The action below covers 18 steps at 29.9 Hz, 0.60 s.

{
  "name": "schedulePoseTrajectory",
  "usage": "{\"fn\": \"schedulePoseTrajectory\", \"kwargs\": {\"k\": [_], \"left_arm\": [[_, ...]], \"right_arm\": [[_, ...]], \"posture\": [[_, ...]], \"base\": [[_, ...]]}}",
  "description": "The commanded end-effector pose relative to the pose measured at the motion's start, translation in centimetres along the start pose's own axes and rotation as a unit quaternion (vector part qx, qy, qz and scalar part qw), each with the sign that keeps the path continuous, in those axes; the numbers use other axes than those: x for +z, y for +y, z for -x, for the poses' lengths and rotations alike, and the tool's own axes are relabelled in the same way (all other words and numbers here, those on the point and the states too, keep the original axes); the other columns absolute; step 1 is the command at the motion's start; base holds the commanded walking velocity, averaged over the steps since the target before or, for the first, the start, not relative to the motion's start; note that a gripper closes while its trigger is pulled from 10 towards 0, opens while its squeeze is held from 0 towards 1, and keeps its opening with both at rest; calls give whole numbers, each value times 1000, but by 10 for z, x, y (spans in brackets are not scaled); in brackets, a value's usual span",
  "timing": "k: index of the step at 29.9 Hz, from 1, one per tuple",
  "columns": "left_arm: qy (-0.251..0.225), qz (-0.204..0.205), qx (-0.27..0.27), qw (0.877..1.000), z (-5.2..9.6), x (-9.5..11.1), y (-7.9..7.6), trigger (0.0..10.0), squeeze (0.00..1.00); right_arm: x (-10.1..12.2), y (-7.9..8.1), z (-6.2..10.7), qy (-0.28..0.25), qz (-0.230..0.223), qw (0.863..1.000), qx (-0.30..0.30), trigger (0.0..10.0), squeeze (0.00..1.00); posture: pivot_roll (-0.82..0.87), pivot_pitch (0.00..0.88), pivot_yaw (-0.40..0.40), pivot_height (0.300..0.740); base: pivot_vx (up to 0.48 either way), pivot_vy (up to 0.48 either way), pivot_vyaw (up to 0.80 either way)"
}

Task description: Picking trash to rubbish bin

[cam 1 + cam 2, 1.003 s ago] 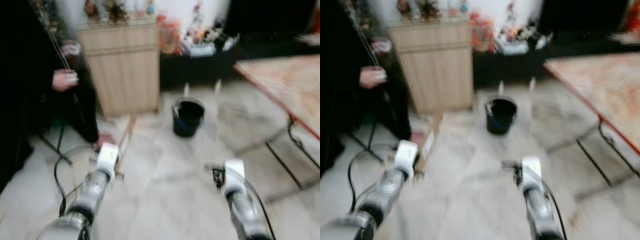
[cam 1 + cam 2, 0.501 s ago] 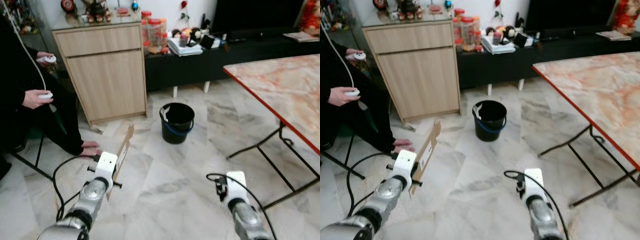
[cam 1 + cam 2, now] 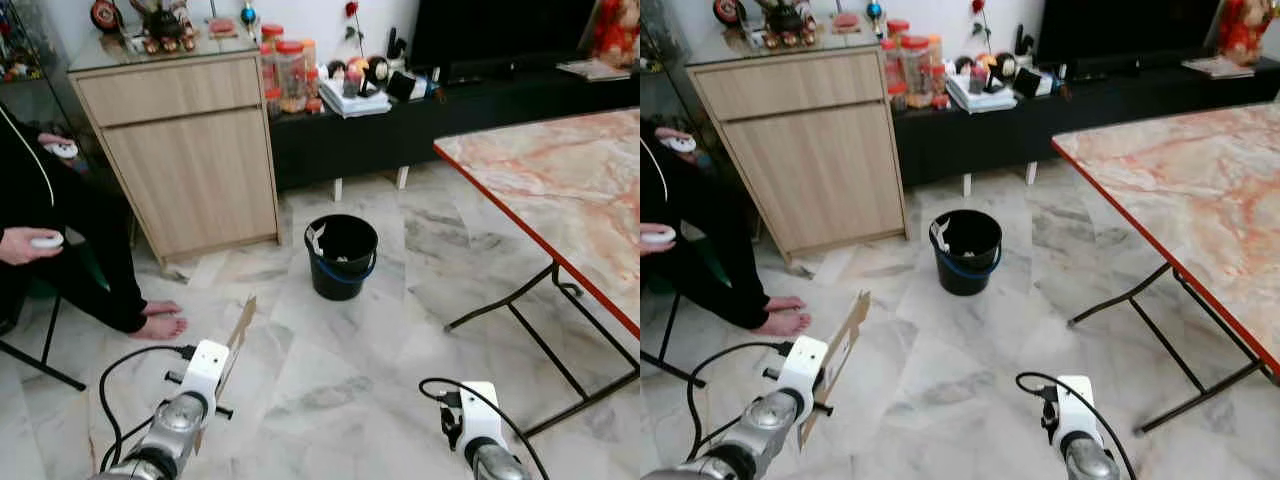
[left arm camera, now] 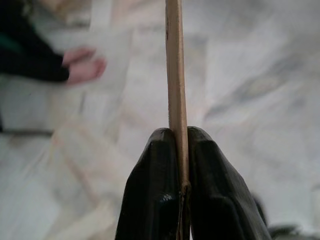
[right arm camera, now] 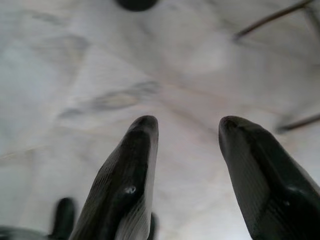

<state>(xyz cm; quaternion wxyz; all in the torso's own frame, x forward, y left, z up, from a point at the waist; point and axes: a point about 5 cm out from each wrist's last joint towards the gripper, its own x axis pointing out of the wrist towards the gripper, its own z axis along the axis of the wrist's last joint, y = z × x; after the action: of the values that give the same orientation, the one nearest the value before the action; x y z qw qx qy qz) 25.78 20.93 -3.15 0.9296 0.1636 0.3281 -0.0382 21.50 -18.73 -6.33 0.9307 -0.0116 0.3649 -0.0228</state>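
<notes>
Closest in, the left gripper (image 4: 179, 165) is clamped on a flat piece of cardboard (image 3: 239, 335), gripping it edge-on so the sheet stands up from the fingers and clears the marble floor (image 3: 330, 370). The right gripper (image 5: 187, 165) hangs empty, fingers spread — spare for now. Farther ahead, the black bucket (image 3: 341, 257) waits by the wooden cabinet (image 3: 185, 150), apparently the bin. A seated person's bare feet (image 3: 158, 319) rest off to the left.

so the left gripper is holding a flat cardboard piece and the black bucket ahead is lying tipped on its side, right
Not quite: the black bucket stands upright on the floor, its open mouth up, as the left eye view shows. The rest holds: the left gripper is shut on the flat cardboard piece, seen edge-on in the left wrist view.
</notes>
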Motion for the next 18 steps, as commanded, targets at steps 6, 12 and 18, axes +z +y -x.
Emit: {"fn": "schedulePoseTrajectory", "kwargs": {"k": [6, 12, 18], "left_arm": [[33, 12, 23, 999, 4, -16, 6, 10000, 0], [41, 11, 31, 999, 6, -21, 10, 10000, 0], [50, 5, 31, 998, 7, -25, 10, 10000, 0]], "right_arm": [[-13, 8, 3, 24, -7, 1000, 1, 10000, 0], [-15, 11, 3, 27, -3, 1000, 6, 10000, 0], [-15, 12, 3, 27, -3, 1000, 4, 10000, 0]], "posture": [[177, 10, 30, 740], [180, 0, 36, 740], [177, 0, 42, 740]], "base": [[319, 0, 0], [316, 0, 0], [319, 0, 0]]}}
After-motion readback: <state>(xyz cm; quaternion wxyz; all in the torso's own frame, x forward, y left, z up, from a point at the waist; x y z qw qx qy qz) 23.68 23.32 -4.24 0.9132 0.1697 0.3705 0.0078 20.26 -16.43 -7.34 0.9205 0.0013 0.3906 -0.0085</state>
